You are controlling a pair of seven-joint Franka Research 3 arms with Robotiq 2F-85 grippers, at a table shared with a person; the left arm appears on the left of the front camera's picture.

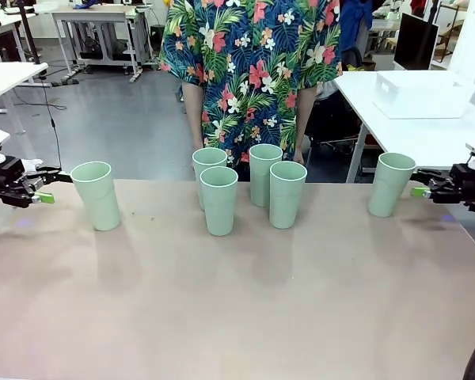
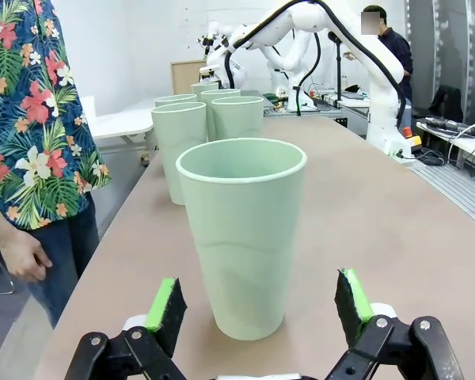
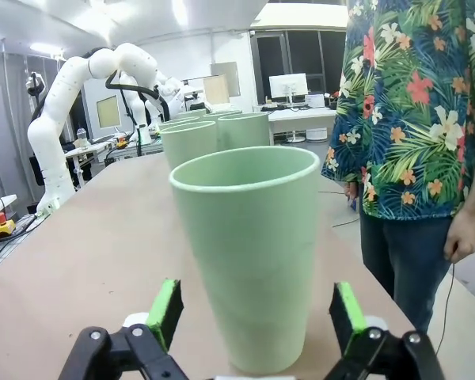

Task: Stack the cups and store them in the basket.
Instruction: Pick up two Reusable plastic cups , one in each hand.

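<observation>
Six pale mint-green cups stand upright on the tan table. One cup [image 1: 96, 195] is at the far left, another cup [image 1: 391, 184] is at the far right, and several cluster in the middle [image 1: 219, 200]. My left gripper [image 1: 54, 187] is open just left of the left cup [image 2: 241, 237], its green pads [image 2: 166, 305] flanking the cup without touching. My right gripper [image 1: 419, 182] is open just right of the right cup [image 3: 249, 253], pads [image 3: 347, 313] on either side of it. The white basket [image 1: 423, 95] sits on a separate white table at the back right.
A person in a flowered shirt [image 1: 253, 63] stands at the far edge behind the middle cups, with a hand [image 2: 28, 257] hanging at the side. The near half of the table [image 1: 237, 317] is bare. A gap separates my table from the basket's table.
</observation>
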